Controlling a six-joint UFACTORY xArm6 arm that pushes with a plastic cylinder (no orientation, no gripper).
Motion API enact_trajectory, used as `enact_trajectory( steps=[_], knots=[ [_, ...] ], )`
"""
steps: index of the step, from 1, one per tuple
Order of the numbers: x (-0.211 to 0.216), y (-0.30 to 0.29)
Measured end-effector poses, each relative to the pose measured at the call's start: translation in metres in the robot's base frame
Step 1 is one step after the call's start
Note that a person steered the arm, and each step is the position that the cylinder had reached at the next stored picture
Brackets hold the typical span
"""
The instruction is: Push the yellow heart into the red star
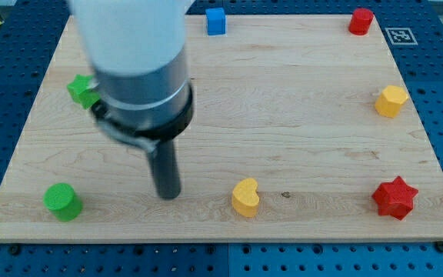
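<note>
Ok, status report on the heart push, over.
My tip down on board, left of yellow heart, not touching. Red star far right, same row. Path between them clear.

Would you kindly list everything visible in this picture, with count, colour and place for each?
yellow heart: one, yellow, near the view's bottom edge, middle
red star: one, red, bottom right corner of the board
yellow hexagon block: one, yellow, right edge, mid-height
red block: one, red, top right corner; shape unclear
blue cube: one, blue, top edge, centre
green star: one, green, left side, partly hidden by the arm
green cylinder: one, green, bottom left corner
wooden board: one, light wood, on a blue perforated table
my tip: one, dark rod, left of the yellow heart, apart from it
</note>
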State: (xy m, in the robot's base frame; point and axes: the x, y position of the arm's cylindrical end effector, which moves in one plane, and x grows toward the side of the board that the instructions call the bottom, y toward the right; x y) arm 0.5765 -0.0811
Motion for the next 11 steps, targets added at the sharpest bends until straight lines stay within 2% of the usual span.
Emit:
enact_trajectory(
  steps=[1,3,4,6,9,10,11],
  knots=[
    [0.000,0.000],
    [0.027,0.090],
    [0.005,0.088],
    [-0.003,0.098],
    [-0.031,0.231],
    [-0.026,0.233],
    [-0.022,0.201]
  ],
)
